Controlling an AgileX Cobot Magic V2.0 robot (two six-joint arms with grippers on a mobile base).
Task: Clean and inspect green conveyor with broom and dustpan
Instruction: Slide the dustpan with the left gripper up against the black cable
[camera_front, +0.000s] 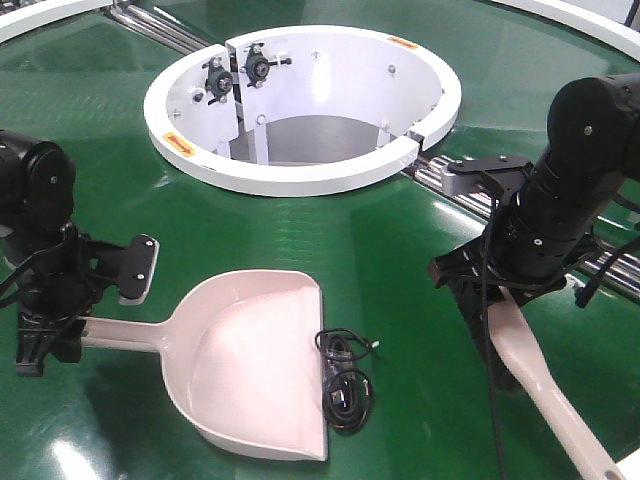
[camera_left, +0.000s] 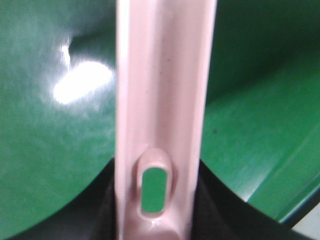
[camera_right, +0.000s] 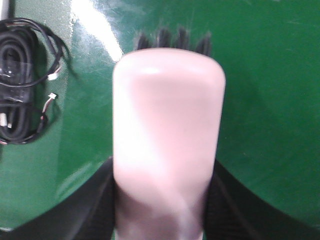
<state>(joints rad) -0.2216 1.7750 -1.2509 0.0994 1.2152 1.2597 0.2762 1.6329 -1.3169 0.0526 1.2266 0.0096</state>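
**Q:** Claws first: what are they doing?

**A:** Left gripper (camera_front: 48, 332) is clamping the dustpan (camera_front: 250, 360) by its handle. Right gripper (camera_front: 488, 295) is squeezing the broom (camera_front: 548, 388) just behind its bristles.

**Q:** And the arms?

**A:** The left one is crouching low at the left edge, and the right one is angling steeply down.

**Q:** Surface?

**A:** The dustpan is lying flat on the green conveyor (camera_front: 400, 235), with a coiled black cable (camera_front: 345, 385) sitting just beside its lip. A white ring housing (camera_front: 300, 178) is sitting beyond.

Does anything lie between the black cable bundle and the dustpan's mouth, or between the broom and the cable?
Nothing visible does. The cable bundle lies right at the lip of the dustpan, and only bare green conveyor separates it from the broom on its other side.
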